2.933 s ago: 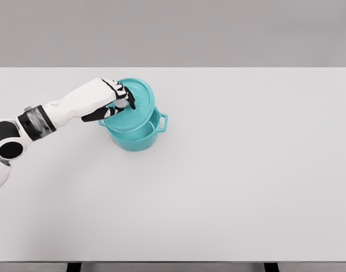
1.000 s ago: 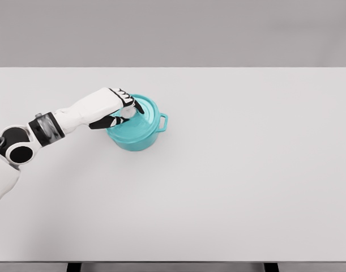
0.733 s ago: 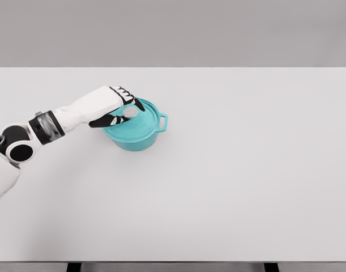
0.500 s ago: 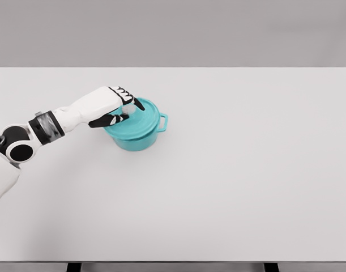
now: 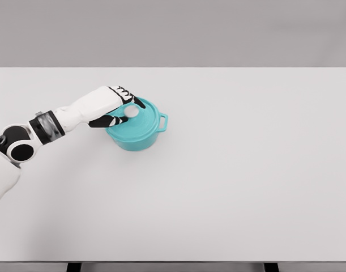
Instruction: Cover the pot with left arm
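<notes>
A teal pot [image 5: 140,137] with a side handle stands on the white table [image 5: 229,170], left of the middle. Its teal lid [image 5: 143,118] lies flat on the rim and closes it, with the pale round knob [image 5: 131,112] showing on top. My left hand [image 5: 129,111] hovers at the lid's left side. Its thumb [image 5: 115,120] and fingers [image 5: 137,102] flank the knob loosely, and the knob shows whole between them. The right arm is out of view.
The table's far edge runs along the top behind the pot. Its front edge lies at the bottom of the picture.
The lid, held tilted above the open pot earlier, has come down and settled level on the rim. In the last half second it slid slightly right while my hand stayed put.
</notes>
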You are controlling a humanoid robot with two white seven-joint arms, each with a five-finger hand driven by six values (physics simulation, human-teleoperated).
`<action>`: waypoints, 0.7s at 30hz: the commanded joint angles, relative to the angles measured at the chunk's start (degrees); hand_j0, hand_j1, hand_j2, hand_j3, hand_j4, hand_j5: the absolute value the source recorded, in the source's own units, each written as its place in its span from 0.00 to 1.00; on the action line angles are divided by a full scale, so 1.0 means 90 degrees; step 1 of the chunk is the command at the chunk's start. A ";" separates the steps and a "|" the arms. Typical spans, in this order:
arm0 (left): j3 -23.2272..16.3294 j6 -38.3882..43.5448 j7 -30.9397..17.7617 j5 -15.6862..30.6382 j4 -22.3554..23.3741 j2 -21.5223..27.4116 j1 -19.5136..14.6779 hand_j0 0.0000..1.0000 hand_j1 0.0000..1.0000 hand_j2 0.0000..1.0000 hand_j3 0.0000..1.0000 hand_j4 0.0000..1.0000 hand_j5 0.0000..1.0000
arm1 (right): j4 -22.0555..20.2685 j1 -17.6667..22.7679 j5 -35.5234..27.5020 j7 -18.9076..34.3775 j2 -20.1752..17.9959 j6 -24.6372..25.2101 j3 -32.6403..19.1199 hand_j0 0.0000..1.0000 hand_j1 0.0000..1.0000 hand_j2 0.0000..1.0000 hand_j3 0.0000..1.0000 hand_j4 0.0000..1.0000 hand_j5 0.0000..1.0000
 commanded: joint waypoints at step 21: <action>0.0152 0.0008 0.0004 0.0073 -0.0021 0.0095 -0.0020 0.73 0.73 0.73 0.73 0.73 0.73 | 0.0003 0.0000 0.0001 0.0001 0.0000 0.0000 0.0000 1.00 1.00 1.00 1.00 1.00 1.00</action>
